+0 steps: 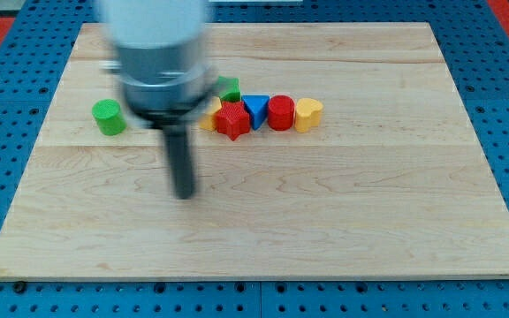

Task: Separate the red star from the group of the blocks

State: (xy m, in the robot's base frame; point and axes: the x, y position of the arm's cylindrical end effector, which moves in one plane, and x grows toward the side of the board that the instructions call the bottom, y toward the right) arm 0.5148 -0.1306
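Note:
The red star (232, 120) lies in a row of blocks near the board's middle. A yellow block (210, 117) touches its left side, partly hidden by the arm. A green block (229, 88) sits just above it. To its right follow a blue triangle (255, 109), a red cylinder (280, 113) and a yellow heart (307, 115). My tip (184, 194) rests on the board below and left of the red star, apart from every block.
A green cylinder (108, 117) stands alone at the view's left. The wooden board (263, 230) lies on a blue pegboard. The arm's blurred grey body (159, 62) hides part of the board's top left.

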